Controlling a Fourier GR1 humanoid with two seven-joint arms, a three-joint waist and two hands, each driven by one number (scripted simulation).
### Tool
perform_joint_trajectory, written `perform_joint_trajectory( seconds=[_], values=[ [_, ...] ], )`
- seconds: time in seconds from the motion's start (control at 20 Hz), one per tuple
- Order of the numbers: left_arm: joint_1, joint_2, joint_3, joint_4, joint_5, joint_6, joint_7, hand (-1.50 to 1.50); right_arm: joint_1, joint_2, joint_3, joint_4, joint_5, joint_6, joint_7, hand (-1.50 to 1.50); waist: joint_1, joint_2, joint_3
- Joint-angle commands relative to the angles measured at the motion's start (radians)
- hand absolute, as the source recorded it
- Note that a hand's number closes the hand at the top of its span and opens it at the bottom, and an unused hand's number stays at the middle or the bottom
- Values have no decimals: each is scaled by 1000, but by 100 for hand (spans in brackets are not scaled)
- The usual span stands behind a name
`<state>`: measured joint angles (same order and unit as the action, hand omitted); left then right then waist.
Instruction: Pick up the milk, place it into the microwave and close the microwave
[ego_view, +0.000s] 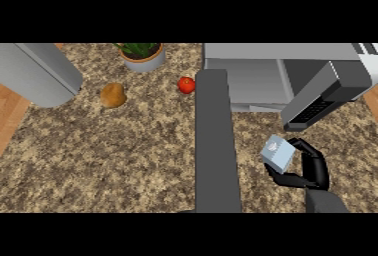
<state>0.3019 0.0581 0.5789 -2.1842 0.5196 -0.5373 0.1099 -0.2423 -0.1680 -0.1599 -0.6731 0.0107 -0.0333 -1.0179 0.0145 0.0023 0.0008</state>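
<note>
The milk (278, 153), one pale blue carton, sits in the right hand (308, 170), whose black fingers and thumb curl round it above the bench (111, 160), in front of the microwave (273, 75). Its long axis seems to tilt up and to the left. The microwave door (325, 97) hangs open; the cavity looks bare. One grey bar runs up the middle; what it is cannot be told. One potted plant (142, 56), one tomato (187, 85) and one potato (112, 95) stand farther left.

Potato (112, 95) left of tomato (186, 85); microwave (288, 75) right (plant (142, 56) behind).
</note>
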Motion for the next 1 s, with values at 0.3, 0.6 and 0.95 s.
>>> perform_joint_trajectory(
  seconds=[0.3,0.6,0.95],
  values=[
    [42,-10,50,-8,24,-36,-3,-150,14,58,116,-257,23,41,151,150,-14,-5,-2],
    [19,-36,33,-8,3,-35,-1,-150,-93,91,112,-281,56,-67,290,150,-8,-3,-1],
    [-65,15,55,88,-15,-26,-2,-150,-218,125,121,-237,117,-163,367,150,-6,0,-1]
  ],
)
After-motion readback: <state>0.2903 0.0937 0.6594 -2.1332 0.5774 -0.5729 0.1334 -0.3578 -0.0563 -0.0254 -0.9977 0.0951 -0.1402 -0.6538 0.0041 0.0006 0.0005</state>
